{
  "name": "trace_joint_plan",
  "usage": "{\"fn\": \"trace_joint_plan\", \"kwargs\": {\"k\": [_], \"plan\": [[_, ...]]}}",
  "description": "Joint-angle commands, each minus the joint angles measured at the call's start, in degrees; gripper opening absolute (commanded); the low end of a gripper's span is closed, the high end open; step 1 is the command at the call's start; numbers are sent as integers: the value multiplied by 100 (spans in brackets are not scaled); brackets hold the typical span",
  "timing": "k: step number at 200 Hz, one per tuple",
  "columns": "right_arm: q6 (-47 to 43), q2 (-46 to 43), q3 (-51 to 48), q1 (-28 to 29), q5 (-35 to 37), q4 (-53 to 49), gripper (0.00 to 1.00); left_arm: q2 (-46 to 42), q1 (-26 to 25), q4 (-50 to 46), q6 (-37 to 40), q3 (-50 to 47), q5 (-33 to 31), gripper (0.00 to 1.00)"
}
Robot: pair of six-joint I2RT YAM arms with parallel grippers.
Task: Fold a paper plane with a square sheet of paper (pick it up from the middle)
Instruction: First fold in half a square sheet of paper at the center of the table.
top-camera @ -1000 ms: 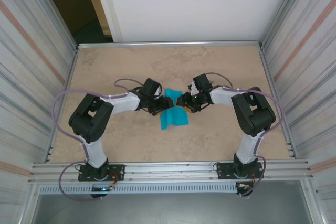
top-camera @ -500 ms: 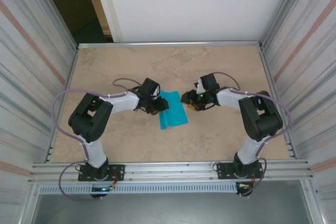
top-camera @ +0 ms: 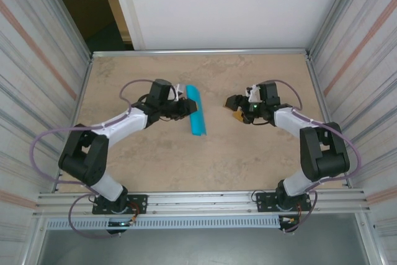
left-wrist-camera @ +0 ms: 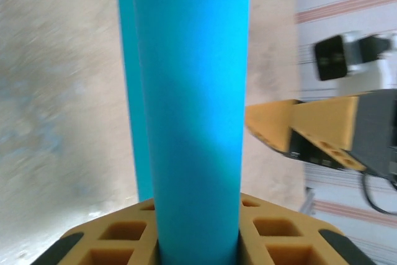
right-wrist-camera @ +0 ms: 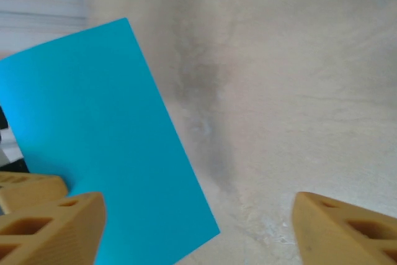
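Beige marbled table (top-camera: 205, 159), metal-edged; arm bases (top-camera: 115, 203) bolted at near edge

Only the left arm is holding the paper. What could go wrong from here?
1. The paper is held by the left gripper alone, pinched at one spot. In the left wrist view it bows instead of lying flat, so it may slip or twist in the jaws.
2. The right gripper is open and apart from the paper. Coming in against the unsupported free edge, it could push or crumple it rather than catch it.
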Motion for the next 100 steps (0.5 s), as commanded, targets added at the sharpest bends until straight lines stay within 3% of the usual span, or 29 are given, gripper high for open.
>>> {"fn": "trace_joint_plan", "kwargs": {"k": [1,25,100], "plan": [[82,-382,232,-59,-784,288,89,-280,109,494,-139,145,807,28],[298,-494,448,10,-1044,627,100,-394,181,717,-380,327,1095,28],[1349,24,1023,467,-1291,1972,99,-452,344,2036,-1720,613,1722,28]]}}
